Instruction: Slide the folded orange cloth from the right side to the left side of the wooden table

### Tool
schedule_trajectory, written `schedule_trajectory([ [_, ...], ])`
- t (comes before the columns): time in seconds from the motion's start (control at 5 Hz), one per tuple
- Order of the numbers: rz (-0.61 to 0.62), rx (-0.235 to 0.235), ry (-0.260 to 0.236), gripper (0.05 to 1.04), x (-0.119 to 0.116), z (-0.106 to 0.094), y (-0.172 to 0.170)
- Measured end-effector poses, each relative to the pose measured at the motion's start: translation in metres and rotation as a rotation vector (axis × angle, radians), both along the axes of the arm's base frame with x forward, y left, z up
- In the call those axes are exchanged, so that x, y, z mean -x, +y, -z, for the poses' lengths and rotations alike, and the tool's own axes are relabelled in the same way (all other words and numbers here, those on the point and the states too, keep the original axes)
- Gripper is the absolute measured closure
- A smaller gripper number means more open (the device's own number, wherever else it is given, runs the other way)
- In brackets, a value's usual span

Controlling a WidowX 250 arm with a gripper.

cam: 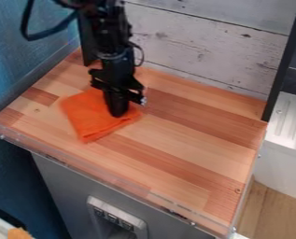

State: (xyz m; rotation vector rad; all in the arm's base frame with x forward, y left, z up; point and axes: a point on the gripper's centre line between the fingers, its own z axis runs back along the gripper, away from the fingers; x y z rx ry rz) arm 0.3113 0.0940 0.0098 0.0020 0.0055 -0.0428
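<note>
- Orange cloth [88, 119]: spread on the wooden counter [193, 142], toward the left back.
- Black hand [118, 112]: down at the cloth; opening and grip cannot be told.
- White ribbed unit [288, 122]: right of the counter.

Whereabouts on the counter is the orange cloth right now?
The orange cloth lies toward the left of the wooden counter, directly under the black pincer.

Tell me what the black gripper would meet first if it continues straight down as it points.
Most likely the orange cloth directly under the gripper; whether they already touch is unclear.
</note>
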Motion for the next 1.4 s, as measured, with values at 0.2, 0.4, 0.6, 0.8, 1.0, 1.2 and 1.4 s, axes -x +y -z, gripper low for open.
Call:
schedule_trajectory([
  [0.2, -0.022, 0.007, 0.001, 0.993, 0.006, 0.000, 0.015],
  [0.4, -0.046, 0.030, 0.043, 0.838, 0.021, -0.004, 0.027],
  [0.6, -0.064, 0.031, 0.036, 0.584, 0.030, -0.029, 0.016],
  [0.8, -0.062, 0.022, 0.021, 0.285, 0.036, -0.047, -0.015],
  [1.0, -0.062, 0.007, 0.002, 0.089, 0.039, -0.064, -0.053],
  [1.2, -0.055, -0.006, -0.010, 0.084, 0.041, -0.075, -0.089],
  [1.4, -0.056, -0.017, -0.005, 0.085, 0.044, -0.077, -0.117],
])
